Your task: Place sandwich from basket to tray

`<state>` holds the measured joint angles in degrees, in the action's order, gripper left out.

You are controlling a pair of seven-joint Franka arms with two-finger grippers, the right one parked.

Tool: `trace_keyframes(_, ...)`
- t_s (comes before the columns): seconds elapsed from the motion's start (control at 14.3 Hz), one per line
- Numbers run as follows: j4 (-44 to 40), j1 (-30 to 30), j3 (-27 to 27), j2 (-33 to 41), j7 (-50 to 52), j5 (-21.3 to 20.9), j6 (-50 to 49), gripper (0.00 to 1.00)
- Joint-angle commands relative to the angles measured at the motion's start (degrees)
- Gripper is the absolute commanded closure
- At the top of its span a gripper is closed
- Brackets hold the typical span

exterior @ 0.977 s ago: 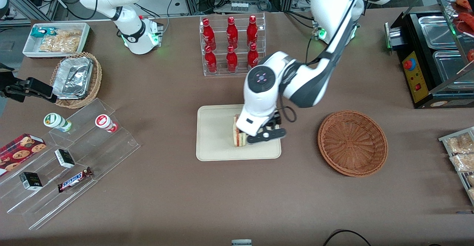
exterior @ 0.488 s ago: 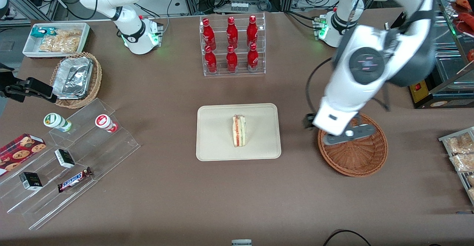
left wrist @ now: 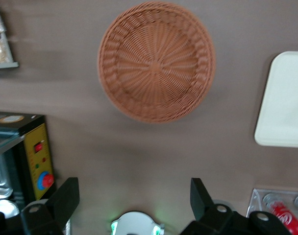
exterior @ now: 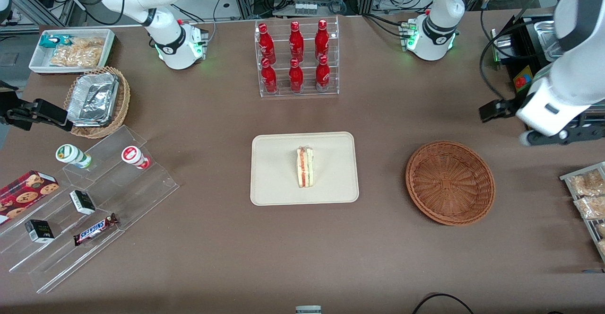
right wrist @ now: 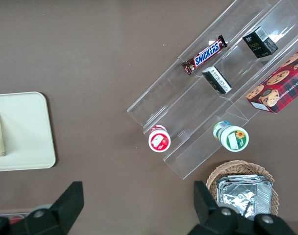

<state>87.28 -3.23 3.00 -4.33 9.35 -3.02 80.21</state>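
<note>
Standing on its edge near the middle of the tray (exterior: 283, 162), the sandwich (exterior: 305, 167) shows its stripes. At three o'clock sits the basket (exterior: 450, 182). Higher, half cut off, the gripper (left wrist: 134, 198) hangs spread wide, holding nothing.

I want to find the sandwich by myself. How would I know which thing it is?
Look at the cream tray in the middle of the brown table, nearer the camera than the rack of red bottles. The sandwich stands on it, a wedge striped red and green, alone there. The open gripper hovers toward the working arm's end, past the empty basket.
</note>
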Motion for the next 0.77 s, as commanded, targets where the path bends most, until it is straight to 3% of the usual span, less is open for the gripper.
trace_keyframes(0.0,6.84,0.77,0.70,6.43,-1.26,-0.05,0.39,0.00)
trace_keyframes(0.56,5.44,1.03,1.13,5.91,-1.00,0.74,-1.02,0.00)
trace_keyframes(0.7,5.35,7.31,7.07,5.91,-1.08,0.82,-1.02,0.00)
